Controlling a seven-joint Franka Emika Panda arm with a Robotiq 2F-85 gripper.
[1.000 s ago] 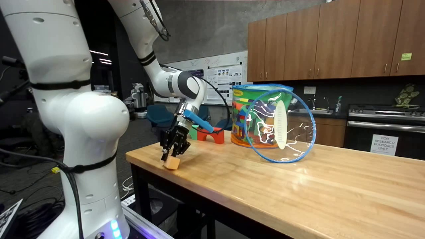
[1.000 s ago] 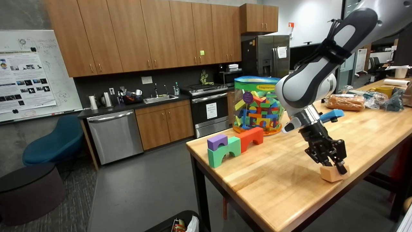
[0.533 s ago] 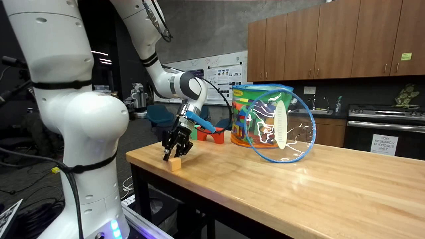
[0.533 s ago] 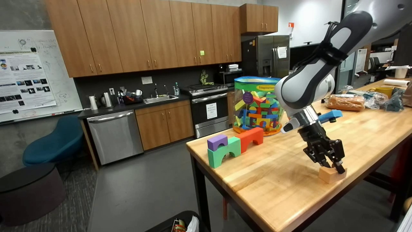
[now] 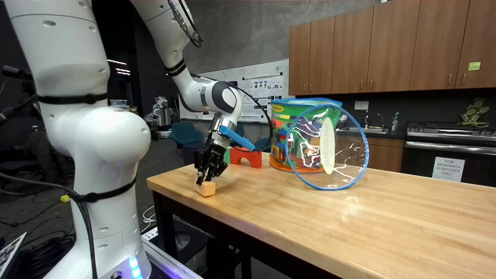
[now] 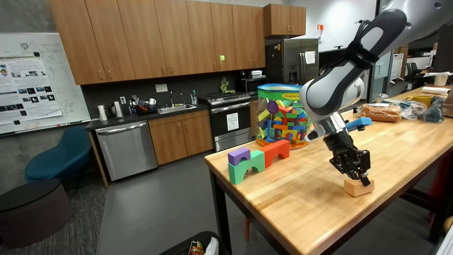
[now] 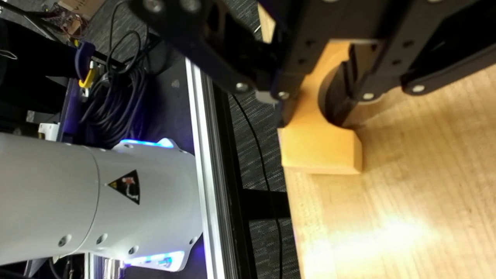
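An orange arch block (image 7: 317,149) lies at the table's edge nearest the robot base in the wrist view. My gripper (image 7: 312,112) is closed about its middle. One finger lies along the block's outer side and the other sits in its curved cutout. In both exterior views the gripper (image 6: 361,179) points down at a slant onto the block (image 6: 354,187), with the fingertips close together. The block (image 5: 208,188) is at or just above the tabletop; I cannot tell which. Its far end is hidden by the gripper in the wrist view.
A green arch (image 6: 246,166) carries a purple arch (image 6: 239,156) beside a red arch (image 6: 276,151) at the table's end. A clear bin of coloured blocks (image 6: 283,117), its round lid open (image 5: 327,145), stands behind. Bagged bread (image 6: 380,112) lies further along the table (image 6: 318,212).
The block was tilted, then sat flat with the fingers wider apart. Now the fingers have closed on it, and gripper and block have shifted slightly away from the table's edge.
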